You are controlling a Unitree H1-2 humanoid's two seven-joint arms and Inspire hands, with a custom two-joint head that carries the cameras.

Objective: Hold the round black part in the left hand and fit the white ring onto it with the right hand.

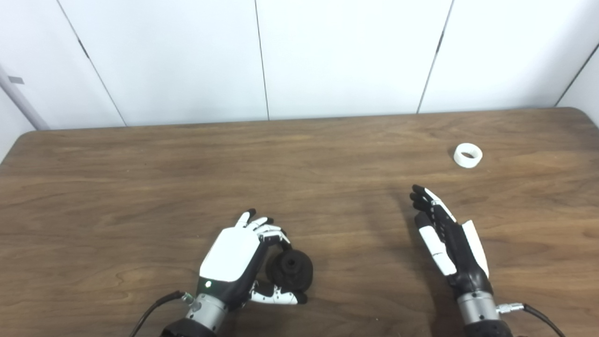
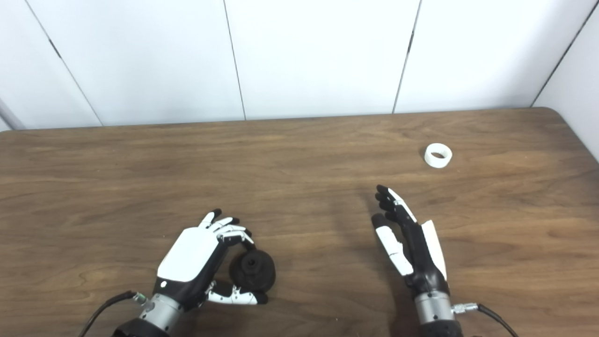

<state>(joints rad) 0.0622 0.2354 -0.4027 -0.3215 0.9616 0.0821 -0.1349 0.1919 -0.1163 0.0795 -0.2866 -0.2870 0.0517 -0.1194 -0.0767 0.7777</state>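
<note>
1. Work surface: a brown wood-grain desk [image 1: 140,178] spans the whole view. White wall panels [image 1: 187,56] with dark vertical seams stand behind its far edge.
2. Left hand [image 1: 234,262]: it enters from the near left edge and sits near the front of the desk, left of centre. The white back of the hand faces up.
3. Left hand fingers [image 1: 269,231]: they curl over the far side of the round black part [image 1: 291,269], and the thumb [image 1: 276,296] lies along its near side. The part sits enclosed between fingers and thumb, so the hand is gripping it.
4. Round black part: it is a dark disc-like body with a central hub and a hole facing up. Its lower edge appears to be at or just above the desk; whether it touches cannot be told.
5. Right hand [image 1: 444,238]: it enters from the near right edge and stands edge-on, palm turned toward the left of the scene.
6. Right hand fingers [image 1: 423,199]: they are extended and point toward the far side of the desk, holding nothing. The thumb [image 1: 435,248] lies apart from them on the left side.
7. White ring [image 1: 467,155]: it lies on the desk at the far right, with its opening tilted toward the camera. It is well apart from the right hand, beyond its fingertips and slightly to the right, and touches neither hand.
8. Cables: a dark cable [image 1: 149,309] leaves the left wrist, and another cable [image 1: 538,314] leaves the right wrist at a metal connector.
</note>
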